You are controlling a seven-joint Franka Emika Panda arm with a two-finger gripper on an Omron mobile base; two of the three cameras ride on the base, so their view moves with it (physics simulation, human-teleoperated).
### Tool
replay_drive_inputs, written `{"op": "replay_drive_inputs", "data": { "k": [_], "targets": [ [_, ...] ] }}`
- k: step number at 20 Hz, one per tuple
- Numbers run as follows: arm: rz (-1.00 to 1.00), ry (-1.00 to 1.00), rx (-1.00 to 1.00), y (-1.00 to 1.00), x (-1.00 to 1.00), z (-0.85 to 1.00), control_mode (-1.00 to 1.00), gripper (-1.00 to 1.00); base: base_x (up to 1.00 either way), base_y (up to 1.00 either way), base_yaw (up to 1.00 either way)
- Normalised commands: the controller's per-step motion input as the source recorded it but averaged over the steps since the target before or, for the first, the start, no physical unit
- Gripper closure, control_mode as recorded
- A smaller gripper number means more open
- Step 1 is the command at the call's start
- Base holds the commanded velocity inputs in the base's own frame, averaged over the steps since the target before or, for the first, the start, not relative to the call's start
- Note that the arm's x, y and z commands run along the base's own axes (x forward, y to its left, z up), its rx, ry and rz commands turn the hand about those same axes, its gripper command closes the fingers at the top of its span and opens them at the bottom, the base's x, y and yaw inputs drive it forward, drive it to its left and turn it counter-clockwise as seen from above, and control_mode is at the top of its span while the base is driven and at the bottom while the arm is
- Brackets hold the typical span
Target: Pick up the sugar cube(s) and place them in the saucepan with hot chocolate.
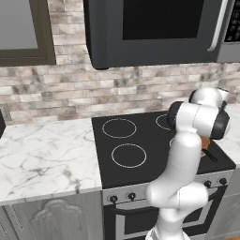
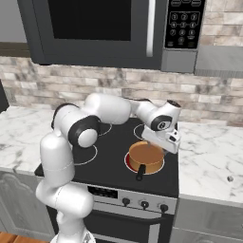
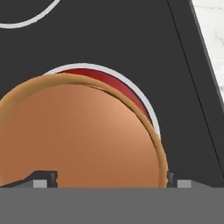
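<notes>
The saucepan with hot chocolate [image 2: 146, 156] is a small copper-orange pot with a flat brown top, standing on the front right burner of the black stove [image 2: 109, 163]. Its dark handle [image 2: 140, 172] points toward the stove's front edge. My gripper [image 2: 160, 144] hangs just above the pot's far rim. In the hand view the brown surface [image 3: 83, 131] lies directly below the gripper [image 3: 111, 180], whose fingertips [image 3: 46, 178] stand wide apart with nothing between them, so it is open. A sliver of the pot [image 1: 205, 142] shows behind the arm. A small pale cube-like object [image 2: 230, 179] lies on the right counter.
The burner ring under the pot glows red [image 3: 116, 79]. A microwave [image 2: 104, 28] hangs above the stove. Marble counters [image 1: 47, 154] flank the stove on both sides, and a brick wall runs behind. The stove knobs [image 2: 144, 204] line its front.
</notes>
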Motion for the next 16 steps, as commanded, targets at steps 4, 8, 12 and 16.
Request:
{"op": "replay_drive_inputs", "data": {
  "k": [4, 8, 12, 16],
  "targets": [
    [0.0, -0.25, 0.11, -0.36, -0.48, 0.38, -1.0, -1.0, 0.0, 0.0, 0.0],
    [0.0, -0.24, 0.03, -0.31, -0.62, 0.53, -1.0, -1.0, 0.0, 0.0, 0.0],
    [0.0, -0.06, 0.0, -0.04, -0.44, 0.22, -1.0, -1.0, 0.0, 0.0, 0.0],
    [0.0, -0.14, -0.03, -0.1, -0.45, 0.06, -1.0, -1.0, 0.0, 0.0, 0.0]
  ]
}}
